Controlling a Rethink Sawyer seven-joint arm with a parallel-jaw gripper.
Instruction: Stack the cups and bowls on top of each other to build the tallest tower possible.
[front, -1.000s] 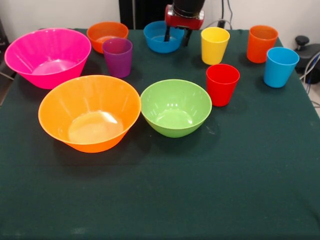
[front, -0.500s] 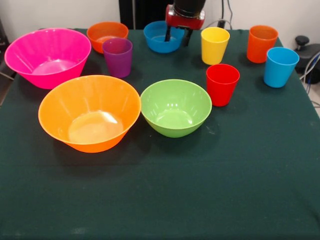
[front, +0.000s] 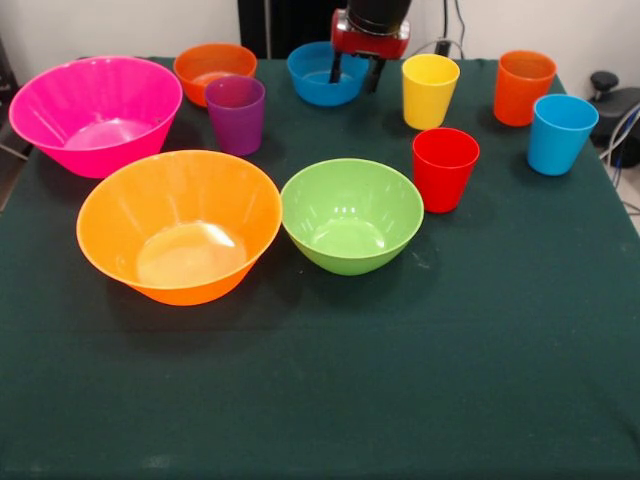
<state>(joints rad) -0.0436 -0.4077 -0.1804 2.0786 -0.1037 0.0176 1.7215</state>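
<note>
At the far left of the green-clothed table sits the pink bowl, upright and empty. Just below it, at about five o'clock, stands the big orange bowl, its rim near the pink one's wall; whether they touch I cannot tell. At twelve o'clock from the big orange bowl is the small orange bowl, and the purple cup stands upright just in front of it, overlapping it in this view. Right of the big orange bowl, at three o'clock and just beside it, lies the green bowl. Up at twelve o'clock from the green bowl is the blue bowl, and the gripper straddles its right rim: one finger inside the bowl, the other outside, jaws apart around the wall rather than pinching it. At three o'clock from the gripper is the yellow cup; below that the red cup, near the green bowl's two o'clock edge. Farther right stand the orange cup and, at its five o'clock, the light blue cup. Nothing is stacked; every piece rests singly on the cloth.
</note>
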